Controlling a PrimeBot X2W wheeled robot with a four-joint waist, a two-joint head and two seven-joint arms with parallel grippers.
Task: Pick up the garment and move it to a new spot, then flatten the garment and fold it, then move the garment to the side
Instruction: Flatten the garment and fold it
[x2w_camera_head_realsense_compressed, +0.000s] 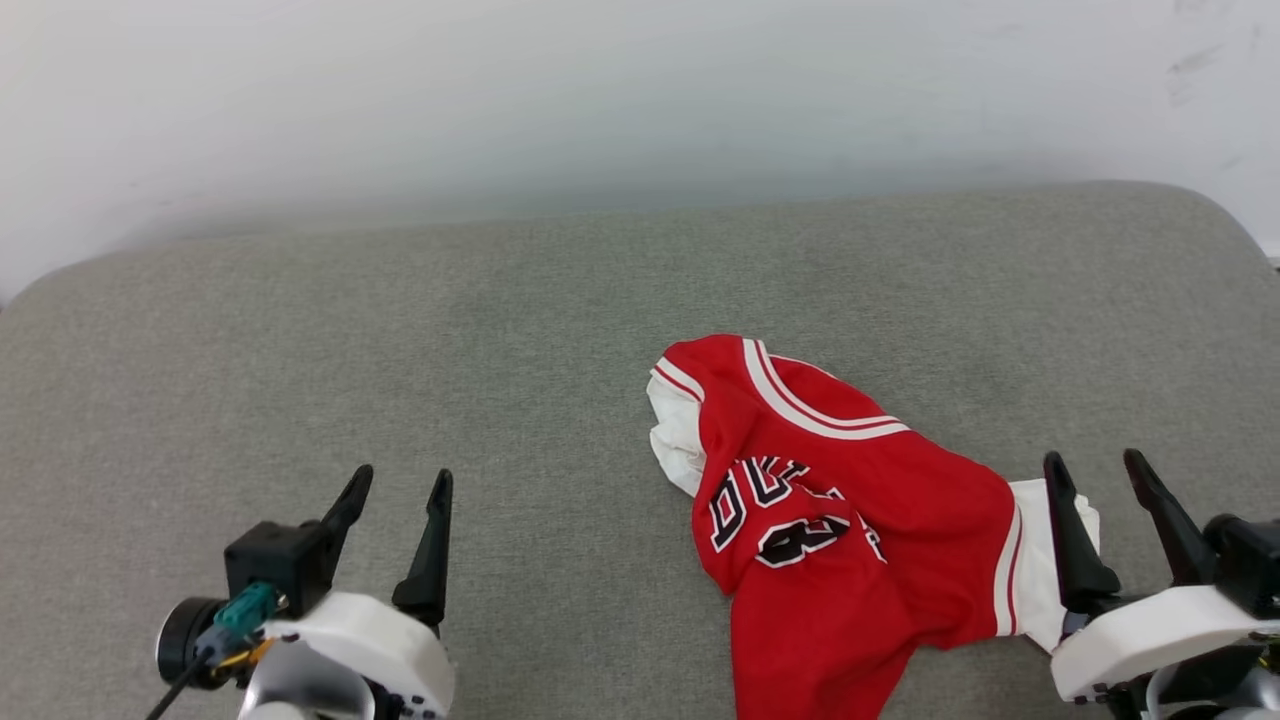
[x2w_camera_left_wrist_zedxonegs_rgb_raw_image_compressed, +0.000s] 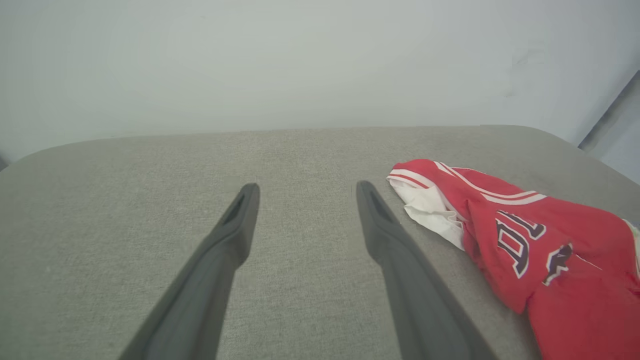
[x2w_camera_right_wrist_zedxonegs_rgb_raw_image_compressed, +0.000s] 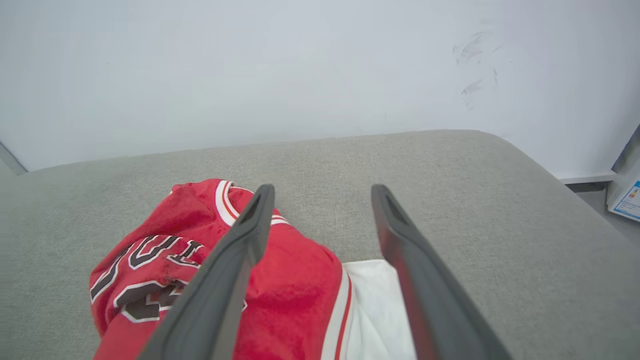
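We find the garment (x2w_camera_head_realsense_compressed: 850, 500) crumpled on the grey cushion (x2w_camera_head_realsense_compressed: 400, 330), right of centre. The lettering is uppermost and twisted. One white sleeve (x2w_camera_head_realsense_compressed: 675, 440) is bunched at its left edge, the other sleeve (x2w_camera_head_realsense_compressed: 1035, 600) at its right. Our right gripper (x2w_camera_head_realsense_compressed: 1093, 457) stands just beside that right sleeve, jaws spread wide, nothing between them. Our left gripper (x2w_camera_head_realsense_compressed: 402, 473) sits well apart to the left over bare cushion, jaws likewise wide and empty. We judge flattening is the step in hand: the shirt lies free but not spread. Next we need a pinch on each side, the left arm reaching across to the left sleeve. Then a steady pull apart, without dragging new folds into the cloth.
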